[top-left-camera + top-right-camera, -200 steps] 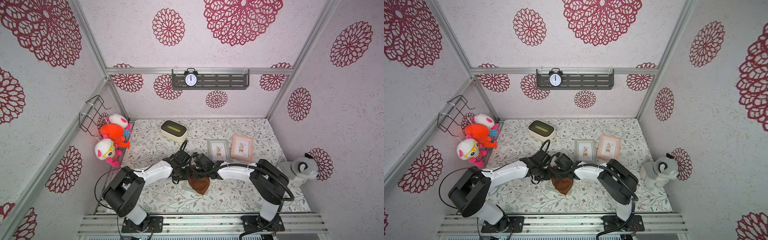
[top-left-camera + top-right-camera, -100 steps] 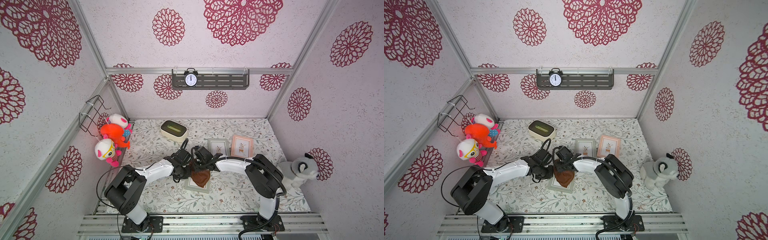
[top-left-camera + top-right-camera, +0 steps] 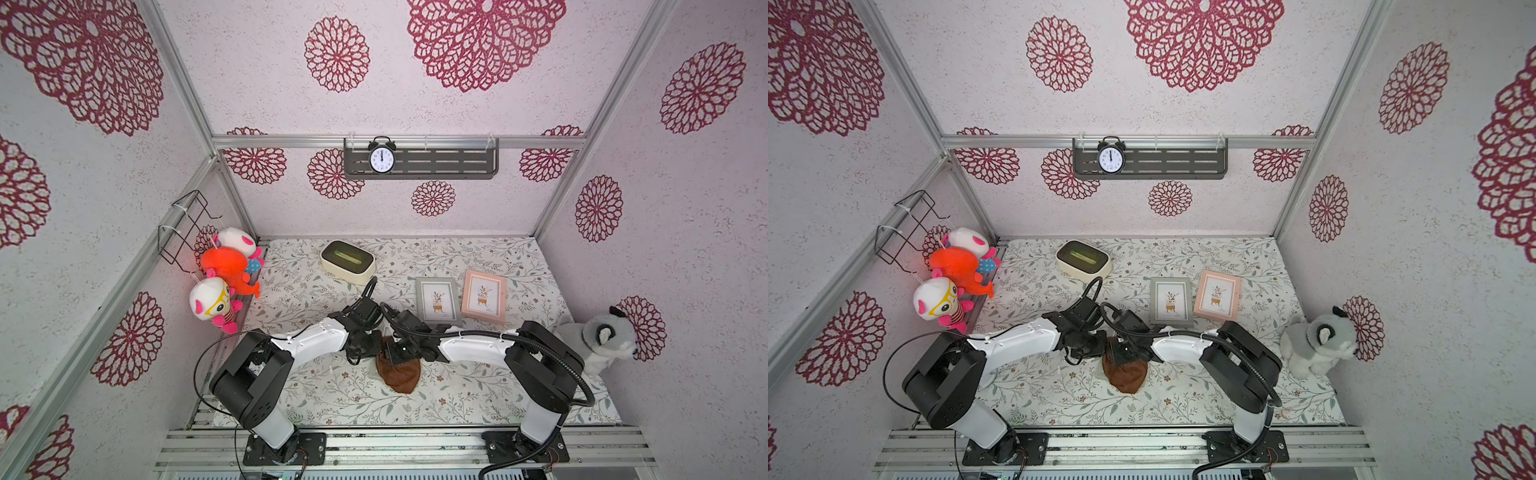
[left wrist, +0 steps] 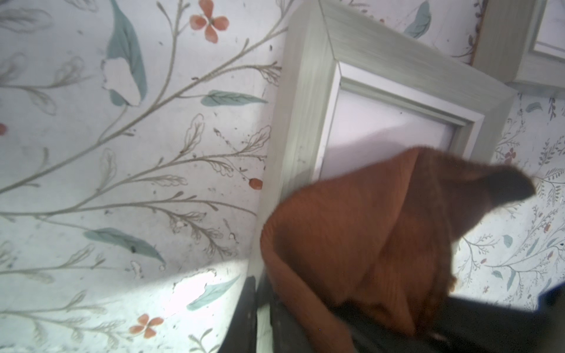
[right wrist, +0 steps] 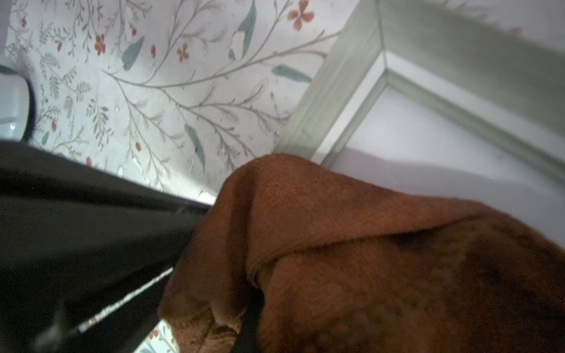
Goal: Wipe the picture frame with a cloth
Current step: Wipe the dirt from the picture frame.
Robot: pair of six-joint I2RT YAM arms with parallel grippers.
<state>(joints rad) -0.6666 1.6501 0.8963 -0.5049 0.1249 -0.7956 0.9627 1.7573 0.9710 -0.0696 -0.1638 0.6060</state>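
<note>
Right tool [image 3: 395,354] pinches rust-brown cloth [image 4: 351,238] bunched over pale picture frame [image 4: 305,91].

Top views high overhead, facing down; wrist views close, sharing cloth [image 4: 360,238], picture frame [image 4: 302,91]

Clutter on the tabletop [image 3: 332,395]
Cream box [image 3: 347,262] at the back, plush raccoon [image 3: 598,338] at the right edge, alarm clock [image 3: 382,158] on the shelf [image 3: 449,160].

Plain rust-brown cloth [image 3: 399,376], grey-green picture frame [image 4: 305,101], pink frame [image 3: 485,296], white leaf-and-flower-print table cover [image 3: 332,390], pale crimson-rosette walls [image 3: 386,104].
</note>
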